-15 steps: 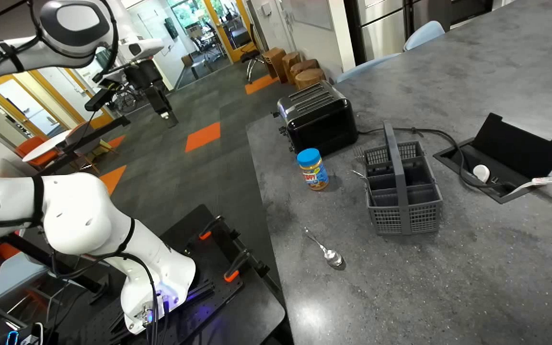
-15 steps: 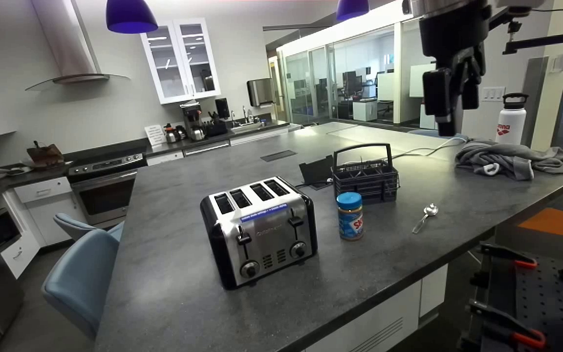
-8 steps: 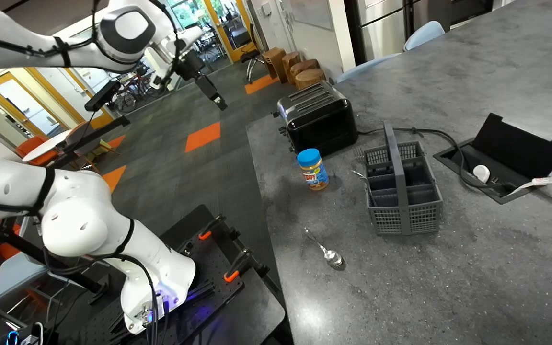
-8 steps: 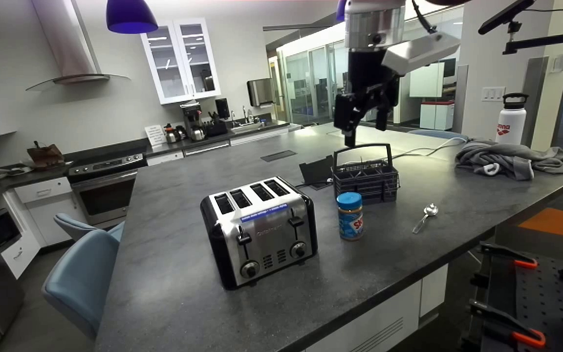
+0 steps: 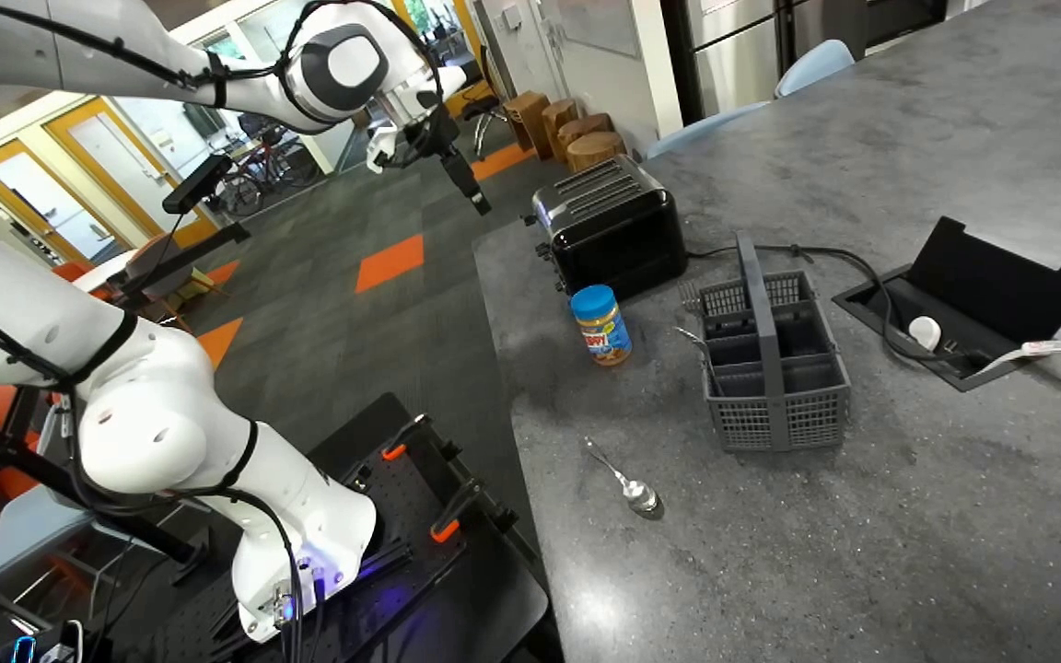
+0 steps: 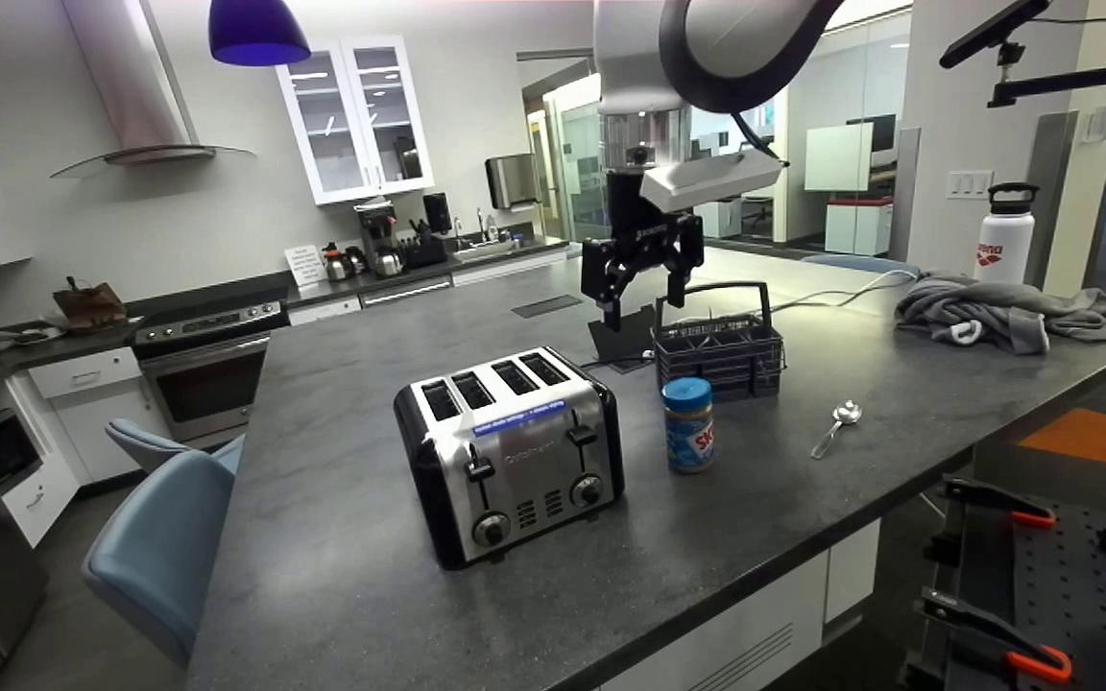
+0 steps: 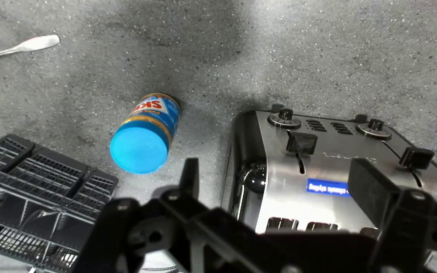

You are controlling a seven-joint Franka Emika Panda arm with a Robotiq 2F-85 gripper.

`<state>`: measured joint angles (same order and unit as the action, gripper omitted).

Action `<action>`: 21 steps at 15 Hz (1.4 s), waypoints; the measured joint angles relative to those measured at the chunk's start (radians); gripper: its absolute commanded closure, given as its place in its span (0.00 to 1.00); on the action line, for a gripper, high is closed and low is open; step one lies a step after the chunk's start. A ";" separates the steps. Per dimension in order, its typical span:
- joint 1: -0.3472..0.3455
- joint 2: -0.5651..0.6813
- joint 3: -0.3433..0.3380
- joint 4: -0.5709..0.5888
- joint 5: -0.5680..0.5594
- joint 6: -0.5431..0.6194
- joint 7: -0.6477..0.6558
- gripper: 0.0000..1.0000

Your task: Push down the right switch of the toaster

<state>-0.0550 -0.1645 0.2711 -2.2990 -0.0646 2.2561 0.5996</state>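
Note:
The toaster stands on the counter in both exterior views (image 5: 618, 221) (image 6: 524, 523), black-sided with a silver front and slots on top. Its right switch (image 6: 581, 435) is a black lever; slot shows above and below it. In the wrist view that switch (image 7: 302, 143) is the lever nearer the jar, and the left switch (image 7: 416, 157) is farther right. My gripper (image 6: 644, 299) is open and empty, in the air above the toaster's level and apart from it. In the wrist view the gripper (image 7: 275, 167) has its fingers wide apart, the right one overlapping the toaster front.
A blue-lidded jar (image 6: 688, 432) stands close beside the toaster. A grey basket with a tall handle (image 5: 775, 405) stands beyond it. A spoon (image 5: 641, 495) lies on the counter. A black open case (image 5: 1000, 276) with a power cord is behind the basket.
My gripper has moved toward the toaster, rightward in one exterior picture, leftward and lower in another. The wrist has turned. Toaster, jar and basket have not moved.

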 measured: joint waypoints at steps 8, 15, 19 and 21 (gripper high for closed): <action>0.056 0.045 -0.053 0.002 0.000 0.054 0.000 0.46; 0.092 0.203 -0.090 0.005 -0.007 0.254 0.000 0.99; 0.124 0.265 -0.120 0.017 -0.007 0.295 0.000 1.00; 0.142 0.286 -0.141 0.028 -0.024 0.299 0.011 1.00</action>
<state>0.0870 0.1214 0.1299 -2.2708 -0.0881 2.5549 0.6108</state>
